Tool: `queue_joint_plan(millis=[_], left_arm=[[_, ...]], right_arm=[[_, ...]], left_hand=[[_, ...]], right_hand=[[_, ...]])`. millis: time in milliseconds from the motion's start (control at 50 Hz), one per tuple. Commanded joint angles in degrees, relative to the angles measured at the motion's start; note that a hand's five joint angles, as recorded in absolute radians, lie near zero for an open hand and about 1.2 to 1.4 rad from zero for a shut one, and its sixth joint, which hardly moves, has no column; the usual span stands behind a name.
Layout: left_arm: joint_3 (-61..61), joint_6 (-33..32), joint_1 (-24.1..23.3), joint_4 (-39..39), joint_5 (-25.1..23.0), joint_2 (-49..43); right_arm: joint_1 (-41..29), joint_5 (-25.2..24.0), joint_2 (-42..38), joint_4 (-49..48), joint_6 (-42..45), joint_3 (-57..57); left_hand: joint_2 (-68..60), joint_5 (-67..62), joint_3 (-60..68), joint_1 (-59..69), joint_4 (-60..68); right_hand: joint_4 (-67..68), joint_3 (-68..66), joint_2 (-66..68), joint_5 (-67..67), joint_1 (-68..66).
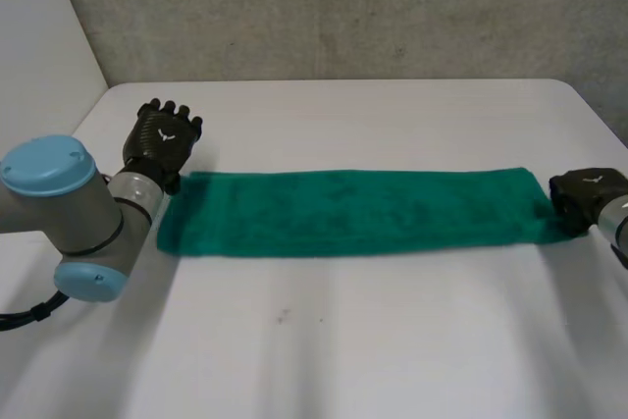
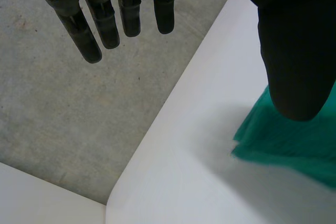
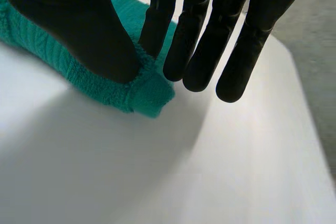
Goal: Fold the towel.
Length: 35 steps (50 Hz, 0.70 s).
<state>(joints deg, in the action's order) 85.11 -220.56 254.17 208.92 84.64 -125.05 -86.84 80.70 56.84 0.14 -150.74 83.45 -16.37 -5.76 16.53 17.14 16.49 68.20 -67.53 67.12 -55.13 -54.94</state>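
Observation:
A green towel (image 1: 353, 211) lies as a long folded strip across the middle of the white table (image 1: 343, 340). My left hand (image 1: 162, 139) hovers just beyond the strip's left end, near its far corner, fingers (image 2: 105, 19) straight and spread, holding nothing. The towel's left end (image 2: 294, 150) lies under its thumb. My right hand (image 1: 587, 193) is at the strip's right end. In the right wrist view its thumb (image 3: 79, 30) and one finger pinch the towel's end corner (image 3: 147, 90), while the other fingers reach out past the cloth.
A grey concrete wall (image 1: 343, 17) stands behind the table's far edge. The table's left far corner (image 2: 113, 203) lies close below my left hand. Bare tabletop stretches in front of the towel.

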Motion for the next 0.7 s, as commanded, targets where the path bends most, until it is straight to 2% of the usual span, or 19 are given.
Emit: queue_joint_plan(millis=[20, 60, 100, 160, 220, 340, 580, 640, 660, 680, 700], left_arm=[[0.23, -0.05, 0.18, -0.62, 0.09, 0.60], [0.93, -0.05, 0.27, -0.71, 0.00, 0.86], [1.37, 0.04, 0.27, -0.71, 0.00, 1.13], [1.72, 0.04, 0.27, -0.71, 0.09, 1.21], [2.25, 0.04, 0.18, -0.71, 0.09, 1.21], [3.39, 0.13, 0.18, -0.71, 0.00, 1.21], [3.74, 0.13, 0.18, -0.88, 0.09, 1.22], [3.83, 0.13, 0.09, -0.71, 0.00, 1.21], [3.92, 0.22, 0.18, -0.71, 0.00, 1.21], [4.01, 0.22, 0.10, -0.71, 0.00, 1.21], [4.01, 0.22, 0.09, -0.71, 0.00, 1.21]], right_arm=[[3.61, 2.01, 0.46, -0.41, 4.93, -1.45], [3.87, 0.70, 0.55, -0.15, 5.37, -1.27], [3.87, -0.71, 0.64, 0.21, 5.55, -0.74], [3.96, -4.75, 0.38, 1.52, 5.20, -0.13], [4.05, -7.91, 0.37, 2.05, 4.76, 0.40], [5.10, -9.15, 0.20, 2.05, 5.72, 1.19], [9.41, -9.59, -0.59, 0.56, 8.89, 2.25], [10.29, -9.16, -2.87, -0.49, 8.98, 1.37], [10.46, -9.15, -3.23, -0.58, 8.98, 1.11], [10.73, -9.15, -3.66, -0.76, 8.98, 0.67], [10.73, -9.15, -3.76, -0.85, 8.98, 0.32]], left_hand=[[0.44, -0.17, -0.60, -1.21, -0.56], [0.61, -0.01, -0.77, -1.38, -0.73], [0.61, -0.01, -0.77, -1.38, -0.73], [0.78, 0.16, -0.94, -1.55, -0.90], [0.78, 0.16, -0.94, -1.55, -0.90], [1.11, 0.50, -1.27, -1.88, -1.23], [1.28, 0.67, -1.44, -2.05, -1.40], [1.28, 0.67, -1.44, -2.05, -1.40], [1.28, 0.67, -1.44, -2.05, -1.40], [1.45, 0.83, -1.61, -2.22, -1.57], [1.45, 0.83, -1.61, -2.22, -1.57]], right_hand=[[11.80, -12.47, 12.88, -14.87, -25.06], [7.03, -7.70, 8.11, -10.10, -20.29], [-11.78, 11.12, -10.71, 8.72, -1.47], [-14.53, 13.87, -13.46, 11.47, 1.28], [-25.43, 24.76, -24.35, 22.37, 12.17], [-30.36, 29.69, -29.29, 27.30, 17.10], [-28.34, 27.67, -27.27, 25.28, 15.09], [-15.45, 14.79, -14.38, 12.39, 2.20], [-7.06, 6.40, -5.99, 4.00, -6.19], [8.34, -9.01, 9.42, -11.41, -21.60], [11.77, -12.43, 12.84, -14.83, -25.02]])
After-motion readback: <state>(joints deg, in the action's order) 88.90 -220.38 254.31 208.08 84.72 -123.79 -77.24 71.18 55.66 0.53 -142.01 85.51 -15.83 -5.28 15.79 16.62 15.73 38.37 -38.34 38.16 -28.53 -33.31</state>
